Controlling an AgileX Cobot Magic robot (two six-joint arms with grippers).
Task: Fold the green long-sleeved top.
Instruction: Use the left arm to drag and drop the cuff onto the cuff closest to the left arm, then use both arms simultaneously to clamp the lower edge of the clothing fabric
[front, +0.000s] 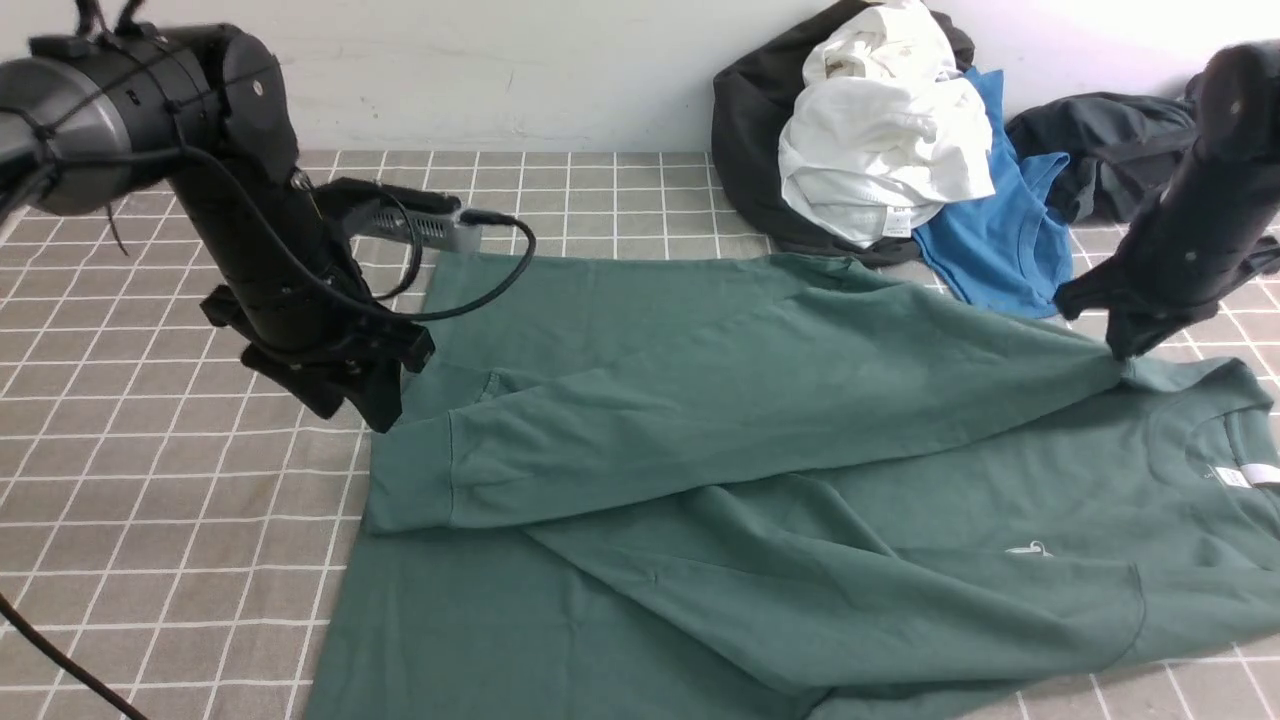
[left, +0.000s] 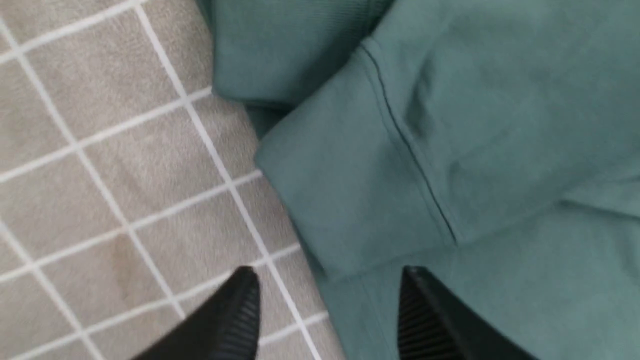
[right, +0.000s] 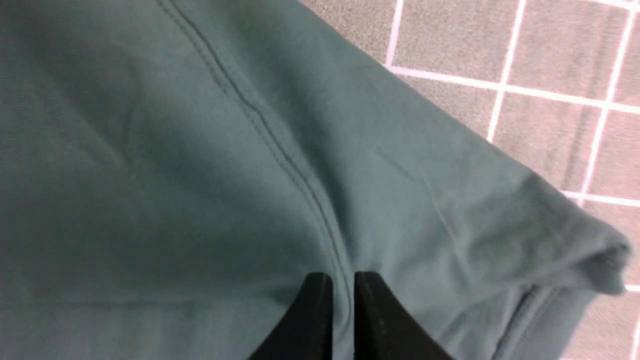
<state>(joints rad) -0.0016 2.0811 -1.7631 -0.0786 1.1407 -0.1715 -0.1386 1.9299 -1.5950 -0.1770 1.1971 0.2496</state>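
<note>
The green long-sleeved top (front: 760, 480) lies spread over the checked cloth, collar and white neck label (front: 1235, 477) to the right. One sleeve is folded across the body, and its ribbed cuff (front: 410, 485) rests at the left edge. My left gripper (front: 382, 405) hovers open just over that cuff (left: 345, 190), nothing between its jaws (left: 326, 274). My right gripper (front: 1130, 348) is shut on a pinch of the top at the shoulder seam (right: 280, 150). Green fabric is squeezed between its fingertips (right: 341, 278).
A heap of clothes sits at the back right by the wall: a white garment (front: 880, 150), a bright blue T-shirt (front: 1000, 240) and a dark charcoal garment (front: 1110, 140). A black cable (front: 60, 660) crosses the front left corner.
</note>
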